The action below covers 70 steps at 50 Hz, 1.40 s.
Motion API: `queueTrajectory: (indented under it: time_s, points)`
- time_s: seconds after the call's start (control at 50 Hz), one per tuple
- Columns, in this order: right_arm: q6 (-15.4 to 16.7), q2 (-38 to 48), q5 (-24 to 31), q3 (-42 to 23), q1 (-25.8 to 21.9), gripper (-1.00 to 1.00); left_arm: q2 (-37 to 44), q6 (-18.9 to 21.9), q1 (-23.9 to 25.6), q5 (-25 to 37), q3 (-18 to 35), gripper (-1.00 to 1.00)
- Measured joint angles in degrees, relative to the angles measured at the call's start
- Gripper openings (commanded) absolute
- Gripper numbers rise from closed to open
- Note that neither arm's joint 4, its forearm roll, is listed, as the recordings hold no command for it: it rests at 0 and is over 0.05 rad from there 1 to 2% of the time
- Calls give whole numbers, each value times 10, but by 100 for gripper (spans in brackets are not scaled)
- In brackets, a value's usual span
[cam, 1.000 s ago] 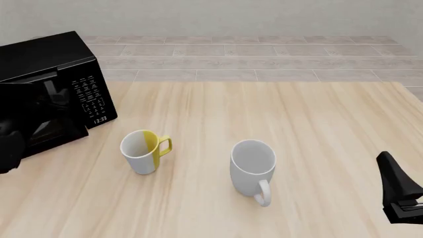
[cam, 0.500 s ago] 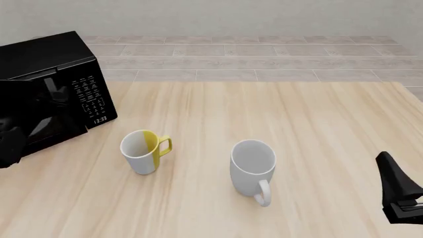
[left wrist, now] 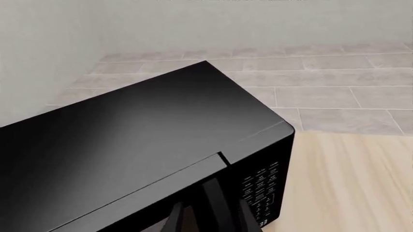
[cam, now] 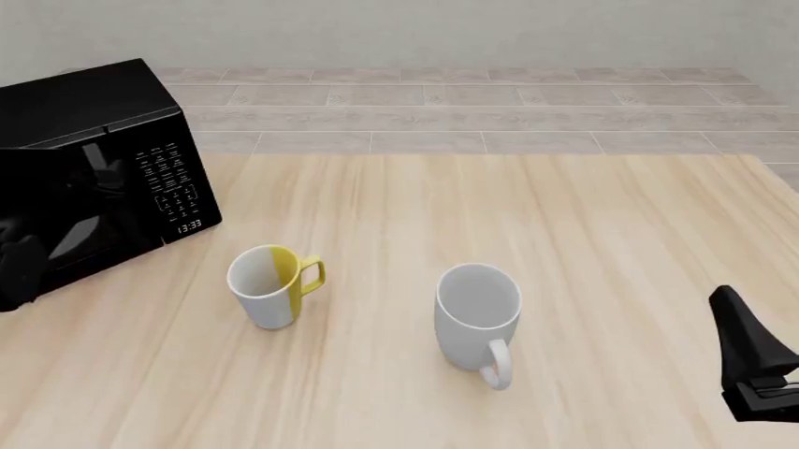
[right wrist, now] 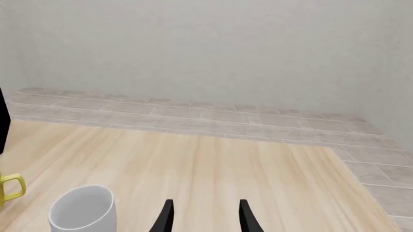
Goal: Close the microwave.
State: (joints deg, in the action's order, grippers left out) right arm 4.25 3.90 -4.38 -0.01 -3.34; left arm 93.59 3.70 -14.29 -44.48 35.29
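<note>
The microwave [cam: 88, 122] is a glossy black box at the table's far left, with its keypad panel [cam: 168, 178] on its right side. Its dark door [cam: 75, 215] lies almost flush with the body, and the inside is hidden. My left gripper [cam: 19, 257] is against the door's front near the left edge of the front view. In the left wrist view its fingers [left wrist: 174, 220] stand apart and empty, close to the door below the microwave's top [left wrist: 142, 125]. My right gripper [cam: 755, 365] is open and empty at the near right, and it also shows in the right wrist view [right wrist: 205, 220].
A white mug with a yellow side and handle [cam: 268, 285] stands just right of the microwave's front. A plain white mug [cam: 477, 313] stands near the table's middle, and it also shows in the right wrist view [right wrist: 82, 215]. A tiled floor and wall lie beyond the table.
The microwave door has swung from ajar to nearly flush with the body. My left gripper has followed it inward. The right arm has not moved.
</note>
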Motion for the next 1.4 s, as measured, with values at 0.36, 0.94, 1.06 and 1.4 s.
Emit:
queueTrajectory:
  time_s: [0.36, 0.94, 1.06, 1.4]
  points:
    - [2, 6, -5, 0, 0, 100, 4, 17, 3, -26, -28, 100]
    - [4, 8, -5, 0, 0, 100, -146, 23, 34, -11, -136, 100]
    - [4, 10, -6, 0, 1, 100, -192, 22, 45, 3, -158, 100]
    - [-1, 20, -13, 0, 0, 100, -385, 16, 87, 109, -209, 100]
